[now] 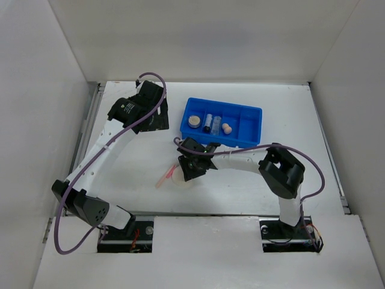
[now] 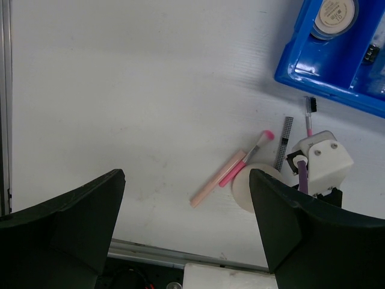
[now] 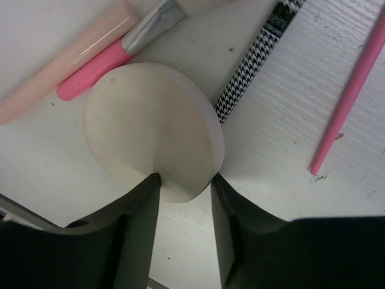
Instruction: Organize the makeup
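The right gripper [image 3: 183, 185] pinches the puff [image 3: 150, 126] beside sticks [image 3: 90, 69] on the table [image 2: 120, 90]; the left gripper [image 2: 186, 180] hangs wide open.

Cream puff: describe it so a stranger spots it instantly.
From the blue tray, come toward the near edge to a cluster of thin sticks. The cream puff is the only flat round disc there, held by the right gripper.

No text can be read anywhere. The round beige compact [image 2: 335, 15] in the blue tray [image 2: 301, 72], far left, carries faint print on its lid, too small to make out. The checked stick [image 3: 258, 54] has pale marks on its dark band, blurred. A white mark on the left arm's wrist housing [image 1: 124, 108] is illegible.
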